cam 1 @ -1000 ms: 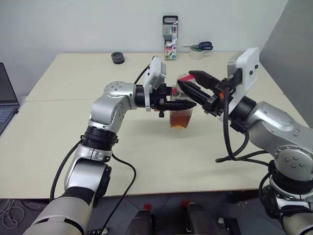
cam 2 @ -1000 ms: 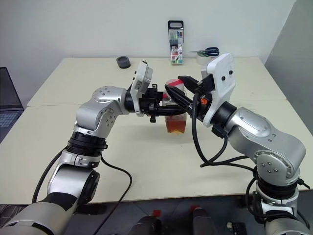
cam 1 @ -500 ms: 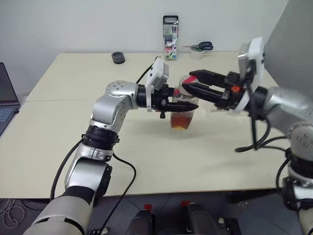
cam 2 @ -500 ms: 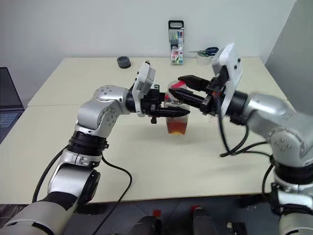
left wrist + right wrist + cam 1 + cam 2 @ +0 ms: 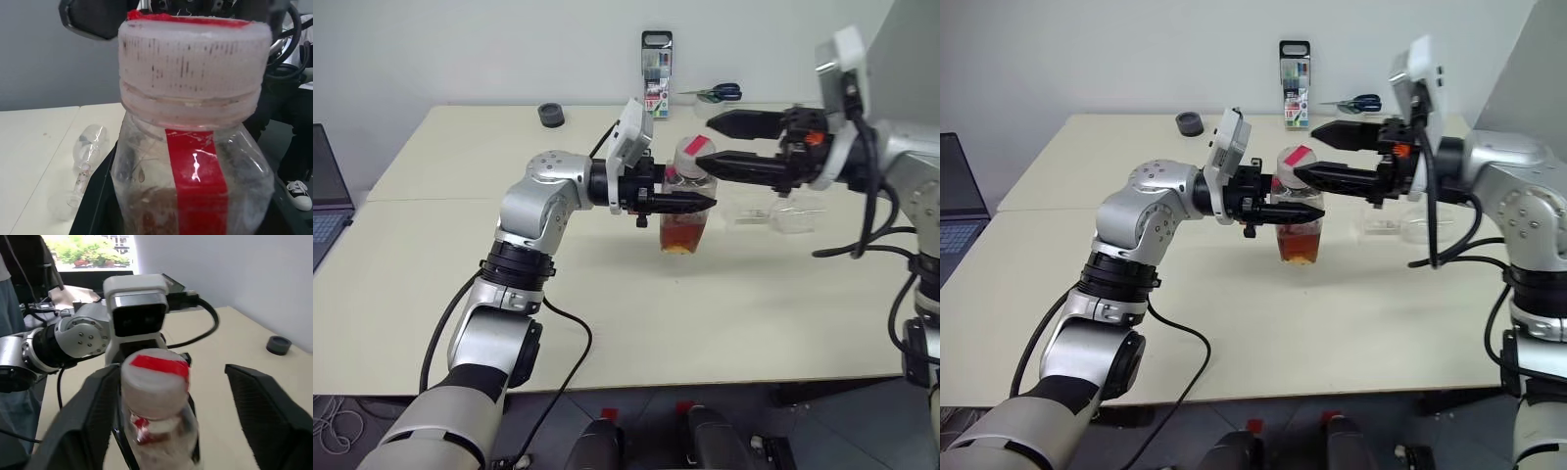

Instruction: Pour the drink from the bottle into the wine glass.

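The bottle [image 5: 687, 201] stands upright over the middle of the table, its whitish cap [image 5: 694, 154] on and the red label strip [image 5: 195, 171] facing the left wrist camera. The amber drink [image 5: 682, 233] fills its lower part. My left gripper [image 5: 703, 203] is shut on the bottle just below the neck, reaching in from the left. My right gripper [image 5: 702, 146] comes in level from the right and is open, one finger on each side of the cap [image 5: 155, 374] with a gap to it. The wine glass [image 5: 773, 215] lies on its side on the table right of the bottle.
At the table's back edge stand a pen case [image 5: 656, 61], a tape roll with scissors [image 5: 713, 96] on it, and a small dark round object [image 5: 548, 115]. A laptop [image 5: 325, 201] sits at the far left. The table [image 5: 607, 304] has bare room in front.
My right gripper has opened off the cap, and it has turned a little, staying at the cap. The left gripper still holds the bottle in about the same place.
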`<state>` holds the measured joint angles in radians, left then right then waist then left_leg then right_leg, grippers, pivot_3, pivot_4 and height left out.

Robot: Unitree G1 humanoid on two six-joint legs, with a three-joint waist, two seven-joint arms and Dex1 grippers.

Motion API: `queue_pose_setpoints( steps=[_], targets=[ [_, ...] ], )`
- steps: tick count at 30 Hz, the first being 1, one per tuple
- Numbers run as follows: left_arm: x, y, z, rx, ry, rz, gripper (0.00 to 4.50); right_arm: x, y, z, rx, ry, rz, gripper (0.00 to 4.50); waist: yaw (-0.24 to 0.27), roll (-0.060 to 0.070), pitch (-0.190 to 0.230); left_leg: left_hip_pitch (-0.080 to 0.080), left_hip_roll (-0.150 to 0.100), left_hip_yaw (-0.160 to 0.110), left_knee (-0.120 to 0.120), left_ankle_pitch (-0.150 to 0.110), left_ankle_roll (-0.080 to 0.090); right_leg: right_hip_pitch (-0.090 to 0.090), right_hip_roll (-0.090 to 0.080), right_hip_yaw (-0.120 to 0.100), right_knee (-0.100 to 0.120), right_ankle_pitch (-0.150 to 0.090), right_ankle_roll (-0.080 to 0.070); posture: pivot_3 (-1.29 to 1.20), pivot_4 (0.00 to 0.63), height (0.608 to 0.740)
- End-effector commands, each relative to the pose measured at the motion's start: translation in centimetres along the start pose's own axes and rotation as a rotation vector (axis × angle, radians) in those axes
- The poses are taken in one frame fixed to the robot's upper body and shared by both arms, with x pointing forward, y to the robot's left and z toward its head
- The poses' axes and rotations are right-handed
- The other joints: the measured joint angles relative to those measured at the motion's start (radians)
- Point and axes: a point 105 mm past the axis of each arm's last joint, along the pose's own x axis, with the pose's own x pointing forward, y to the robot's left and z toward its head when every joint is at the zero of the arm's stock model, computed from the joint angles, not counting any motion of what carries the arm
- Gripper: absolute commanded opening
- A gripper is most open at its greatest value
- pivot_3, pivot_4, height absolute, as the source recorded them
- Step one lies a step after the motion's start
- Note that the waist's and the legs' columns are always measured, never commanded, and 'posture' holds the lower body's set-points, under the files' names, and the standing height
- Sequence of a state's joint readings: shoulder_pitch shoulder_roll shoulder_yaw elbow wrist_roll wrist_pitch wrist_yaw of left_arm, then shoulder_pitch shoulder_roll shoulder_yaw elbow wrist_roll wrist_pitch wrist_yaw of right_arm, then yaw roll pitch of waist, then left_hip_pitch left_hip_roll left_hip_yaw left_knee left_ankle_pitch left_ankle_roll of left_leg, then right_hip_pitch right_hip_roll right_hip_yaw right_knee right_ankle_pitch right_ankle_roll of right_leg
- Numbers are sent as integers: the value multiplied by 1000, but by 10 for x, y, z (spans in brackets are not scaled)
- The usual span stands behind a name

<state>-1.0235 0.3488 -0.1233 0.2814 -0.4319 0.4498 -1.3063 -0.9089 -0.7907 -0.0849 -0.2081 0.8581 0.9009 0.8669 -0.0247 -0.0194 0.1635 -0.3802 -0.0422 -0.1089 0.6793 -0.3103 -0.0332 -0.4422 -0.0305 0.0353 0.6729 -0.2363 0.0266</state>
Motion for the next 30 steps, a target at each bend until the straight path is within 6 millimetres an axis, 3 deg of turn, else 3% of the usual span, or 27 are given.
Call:
queue_pose_setpoints(
  steps=[1,7,15,30],
  targets=[
    [-1,0,11,49,-26,6,1766,-13,18,4,-9,-26,-56,4436,1,0,0,0,0,0,0,0,0,0,0,0,0,0,0,0,150,740],
    [-3,2,10,47,-25,15,1766,1,38,-6,-12,-65,-156,4436,-9,0,0,1,0,2,0,0,0,-1,-1,2,3,0,0,0,150,740],
    [0,5,7,55,-24,25,1766,25,29,-12,-55,-129,-336,4436,-6,0,0,2,-1,2,1,1,-1,-1,1,1,4,0,0,0,150,740],
    [-2,4,6,60,-14,34,1766,31,17,-3,-10,-192,-384,4436,-7,0,0,2,0,2,0,0,-1,-1,1,1,4,0,0,0,150,740]
  ],
)
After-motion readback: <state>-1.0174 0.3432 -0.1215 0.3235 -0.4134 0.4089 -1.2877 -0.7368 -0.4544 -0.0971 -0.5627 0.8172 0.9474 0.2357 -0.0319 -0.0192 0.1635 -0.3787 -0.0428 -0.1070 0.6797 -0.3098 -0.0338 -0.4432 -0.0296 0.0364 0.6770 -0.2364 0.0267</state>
